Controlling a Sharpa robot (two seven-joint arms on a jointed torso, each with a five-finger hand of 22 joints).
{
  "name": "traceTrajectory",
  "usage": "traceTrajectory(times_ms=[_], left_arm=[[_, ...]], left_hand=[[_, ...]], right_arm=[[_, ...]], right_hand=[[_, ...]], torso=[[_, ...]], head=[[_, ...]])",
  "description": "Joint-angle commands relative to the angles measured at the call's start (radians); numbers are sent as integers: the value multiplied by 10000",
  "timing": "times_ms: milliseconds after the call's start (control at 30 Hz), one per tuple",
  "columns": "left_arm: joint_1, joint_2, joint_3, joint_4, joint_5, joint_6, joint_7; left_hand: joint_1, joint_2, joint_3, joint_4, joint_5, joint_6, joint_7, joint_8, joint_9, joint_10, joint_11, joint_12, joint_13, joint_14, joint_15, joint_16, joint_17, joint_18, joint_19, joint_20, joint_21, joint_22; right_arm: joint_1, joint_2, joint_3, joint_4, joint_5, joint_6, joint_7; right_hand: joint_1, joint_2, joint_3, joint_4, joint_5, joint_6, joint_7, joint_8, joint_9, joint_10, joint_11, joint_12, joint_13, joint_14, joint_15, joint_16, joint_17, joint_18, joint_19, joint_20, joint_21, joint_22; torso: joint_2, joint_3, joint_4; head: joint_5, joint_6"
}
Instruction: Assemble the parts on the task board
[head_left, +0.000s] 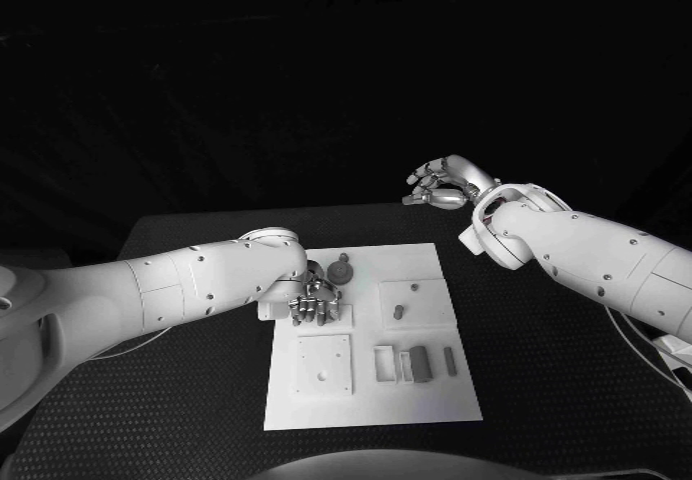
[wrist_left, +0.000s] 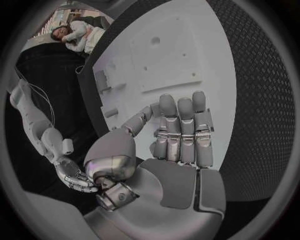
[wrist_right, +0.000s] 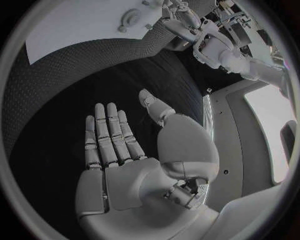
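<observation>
The white task board (head_left: 433, 400) lies in the middle of the black table. On it are a round grey part (head_left: 340, 270), a raised block with two small pegs (head_left: 408, 300), a square plate (head_left: 326, 362) and several grey bars (head_left: 418, 362). My left hand (head_left: 315, 300) hovers over the board's far left part, beside the round part, fingers bent and holding nothing (wrist_left: 178, 135). My right hand (head_left: 444, 185) is lifted high past the board's far right corner; its palm (wrist_right: 125, 145) is flat with nothing in it. From there the board (wrist_right: 75, 30) and round part (wrist_right: 131, 17) lie far off.
Black textured table (head_left: 548, 350) surrounds the board on all sides, with free room to the right and front. A thin cable (head_left: 635, 345) trails under my right arm near the table's right edge.
</observation>
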Motion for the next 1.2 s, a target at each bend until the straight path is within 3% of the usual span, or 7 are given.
traceTrajectory(times_ms=[33, 367, 600, 767, 1200], left_arm=[[-31, -2, -22, -18, 30, 34, -24], [-40, -57, -20, 11, 35, -191, 55], [-51, -123, -19, 74, 151, -252, 123], [-53, -184, -19, 123, 218, -126, 114], [-91, -302, -19, 233, 215, -210, 95]], left_hand=[[465, 512, 148, -52, 153, 1, -23, -29, -10, -27, 19, 73, -13, -65, 41, 59, -33, 29, 80, -9, -60, 216], [675, 660, 162, -49, 172, -51, 5, -74, -18, -80, 44, 63, -35, -114, 52, 78, -84, 5, 47, 6, -83, 217], [638, 712, 102, -65, 1205, -255, 100, -253, -76, -263, 126, 7, -99, -286, 89, 83, -224, -42, -85, 37, -187, 211], [634, 705, 111, -76, 1529, -297, 121, -291, -79, -315, 147, -25, -132, -340, 102, 79, -287, -52, -128, 47, -223, 213], [771, 690, 175, -96, 1560, -383, 157, -351, -88, -405, 180, -91, -182, -420, 114, 54, -366, -59, -193, 58, -268, 217]], right_arm=[[2, -3, 3, 16, 23, 104, 90], [2, 4, 3, 6, 24, 103, 98], [1, 0, 3, 9, 25, 99, 102], [1, -12, 3, 15, -15, 100, 100], [1, -45, 3, 28, 0, 113, 101]], right_hand=[[33, -48, -49, 6, -43, -49, 421, 34, -10, 13, 61, -40, -12, -25, 57, -64, 18, -203, -67, 11, -45, 13], [34, -47, -49, 6, -42, -51, 421, 36, -13, 13, 62, -41, -23, -25, 58, -74, 27, -207, -77, 11, -57, 20], [33, -45, -48, 7, -43, -53, 422, 37, -16, 13, 63, -41, -31, -26, 59, -81, 34, -209, -82, 12, -64, 26], [32, -46, -49, 7, -43, -54, 422, 37, -17, 13, 64, -41, -35, -26, 60, -86, 38, -211, -84, 12, -68, 29], [22, -46, -52, 13, -43, -56, 423, 39, -22, 14, 65, -41, -49, -26, 62, -99, 51, -214, -87, 14, -79, 40]], torso=[[3, 5, -6], [4, -6, 0], [2, 1, 3], [-1, 3, 4], [-1, 8, 1]], head=[[4, 5], [-6, 43], [-15, 43], [-10, 50], [-6, 56]])
